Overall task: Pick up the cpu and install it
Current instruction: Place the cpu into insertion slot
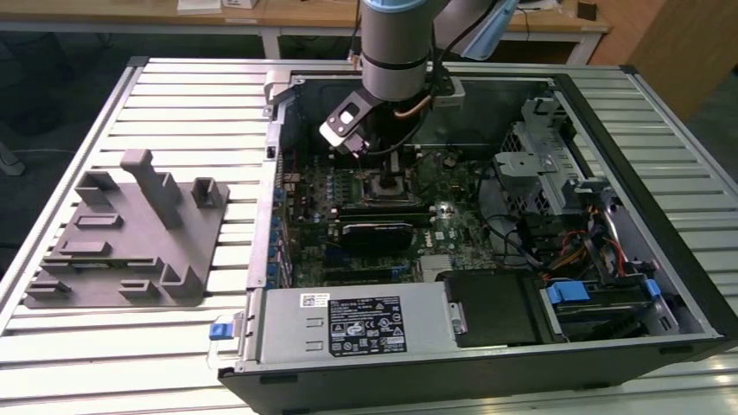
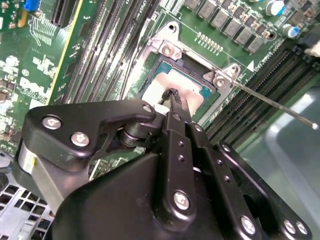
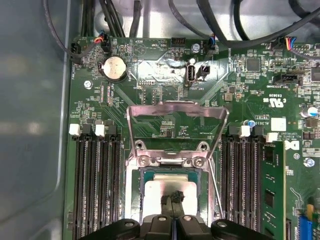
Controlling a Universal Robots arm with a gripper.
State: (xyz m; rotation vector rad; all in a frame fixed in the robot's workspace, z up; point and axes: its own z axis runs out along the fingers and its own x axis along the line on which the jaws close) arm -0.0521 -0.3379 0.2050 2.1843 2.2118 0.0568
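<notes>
Where your gripper (image 3: 175, 197) hangs: inside the open computer case (image 1: 461, 380), fingertips clenched together.
The cpu (image 3: 154, 192): directly beneath the tips, seated flat in the socket (image 3: 172, 161); contact cannot be told.
The load plate (image 3: 176, 107): raised open, just beyond the tips.
The grey tray (image 1: 127, 242): well apart, outside the case.

Black gripper (image 2: 172, 96), fingertips together, touching the silver cpu (image 2: 192, 95) lying in its open socket (image 2: 167, 48) on the green motherboard (image 2: 100, 60).
</notes>
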